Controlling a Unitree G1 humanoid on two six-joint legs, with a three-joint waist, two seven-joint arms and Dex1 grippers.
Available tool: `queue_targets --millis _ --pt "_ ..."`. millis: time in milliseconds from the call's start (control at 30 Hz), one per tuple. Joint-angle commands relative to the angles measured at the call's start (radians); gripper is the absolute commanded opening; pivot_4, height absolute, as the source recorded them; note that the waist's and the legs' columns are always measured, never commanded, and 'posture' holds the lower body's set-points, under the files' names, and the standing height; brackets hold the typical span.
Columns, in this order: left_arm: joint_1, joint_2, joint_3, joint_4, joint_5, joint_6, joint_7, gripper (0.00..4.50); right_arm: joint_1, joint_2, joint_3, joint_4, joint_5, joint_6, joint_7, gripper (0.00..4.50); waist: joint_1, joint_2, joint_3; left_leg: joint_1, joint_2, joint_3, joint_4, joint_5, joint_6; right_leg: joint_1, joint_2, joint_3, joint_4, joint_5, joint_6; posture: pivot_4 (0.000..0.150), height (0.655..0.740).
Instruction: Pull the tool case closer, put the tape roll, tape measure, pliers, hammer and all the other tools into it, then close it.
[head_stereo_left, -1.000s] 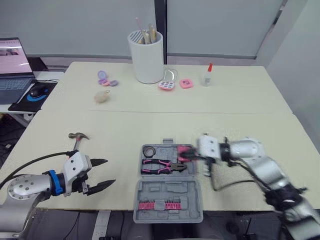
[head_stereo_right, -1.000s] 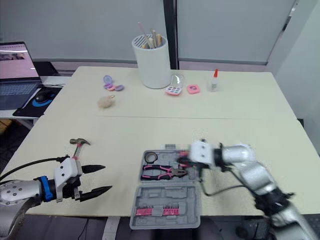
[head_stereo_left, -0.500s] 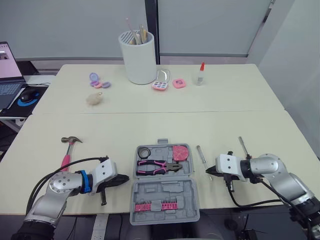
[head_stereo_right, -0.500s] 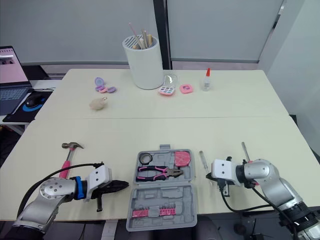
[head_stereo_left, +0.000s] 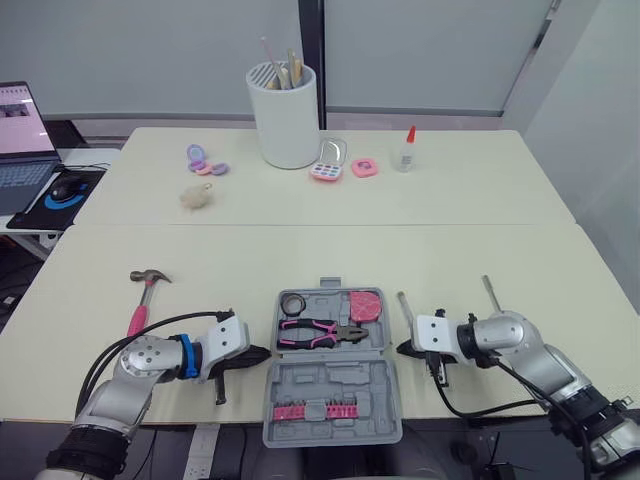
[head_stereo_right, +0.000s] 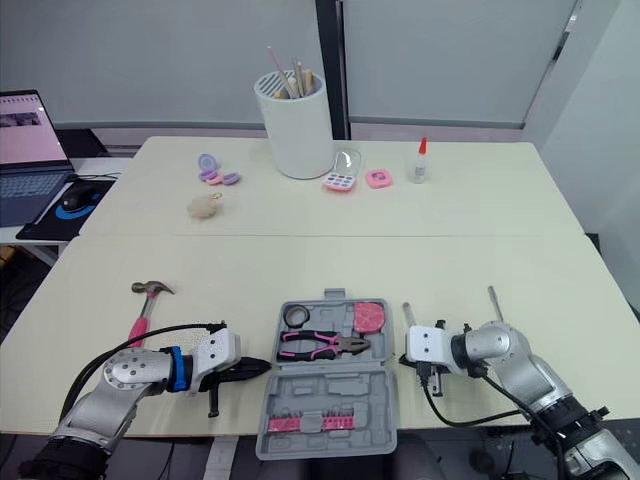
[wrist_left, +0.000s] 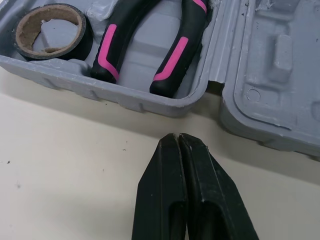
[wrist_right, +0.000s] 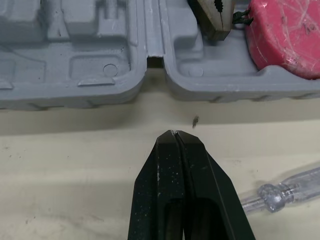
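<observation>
My left end effector (head_stereo_left: 262, 352) is pinched fully closed, holding nothing, with its tip just beside the open tool case (head_stereo_left: 335, 380). The pliers (head_stereo_left: 315, 332) and tape roll (head_stereo_left: 294, 303) lie in the case just ahead of it. My right end effector (head_stereo_left: 402, 349) is likewise closed and empty at the case's opposite edge, near the tape measure (head_stereo_left: 365, 306), with 1 screwdriver (head_stereo_left: 405, 308) just beside it. The hammer (head_stereo_left: 145, 297) lies on the bench (head_stereo_left: 300, 250), off to my left end effector's outer side.
</observation>
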Motion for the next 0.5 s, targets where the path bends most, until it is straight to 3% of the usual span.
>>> queue_targets --millis 33,500 --pt "-0.009 -0.022 -0.033 0.005 0.018 0.012 0.007 0.06 -0.011 0.021 0.018 -0.008 -0.007 -0.001 0.0 0.0 0.0 0.0 0.0 0.0 0.0 0.0 0.0 0.0 0.0 0.0 0.0 0.0 0.0 0.0 0.0 0.15 0.7376" --pt "0.008 -0.019 -0.051 -0.143 -0.034 0.176 -0.038 0.06 0.01 0.071 0.038 -0.087 -0.006 0.076 -0.009 0.0 -0.002 0.0 0.0 0.0 0.0 -0.002 0.001 0.0 0.0 0.001 0.0 -0.001 0.0 0.0 0.0 0.15 0.7376"
